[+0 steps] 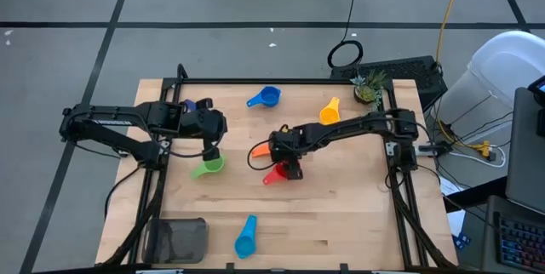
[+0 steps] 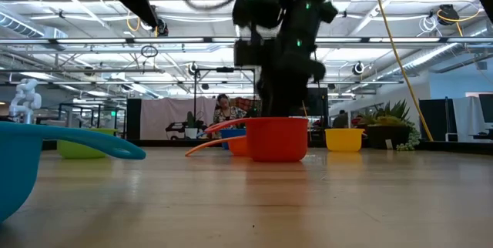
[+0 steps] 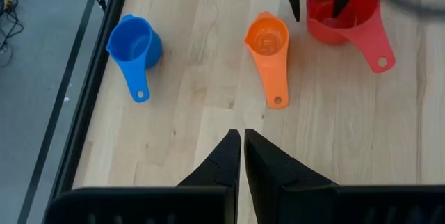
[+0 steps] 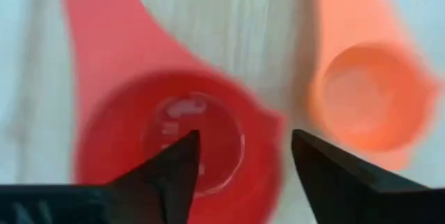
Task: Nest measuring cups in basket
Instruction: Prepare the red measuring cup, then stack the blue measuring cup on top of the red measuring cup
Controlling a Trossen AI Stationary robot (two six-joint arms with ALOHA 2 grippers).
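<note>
- Right gripper point(image 4: 240, 156) hangs over the red round plastic measuring cup point(image 4: 191, 144), fingers spread, one inside its bowl.
- Left gripper point(image 3: 242, 147) fingers are pressed together, empty, above the wooden desk point(image 3: 334, 133).

A light wooden table point(image 1: 341, 214) carries scattered measuring cups point(image 1: 265, 97), a dark basket point(image 1: 180, 240) near-left, a small plant point(image 1: 368, 87) far-right.

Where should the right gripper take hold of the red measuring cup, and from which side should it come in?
Probably the rim, from straight above. The red cup sits upright and open on the table, and the right gripper hangs open over it, one finger inside the bowl and one outside the wall toward the orange cup. The flat handle sticks out from the rim, above the table, harder to pinch.
</note>
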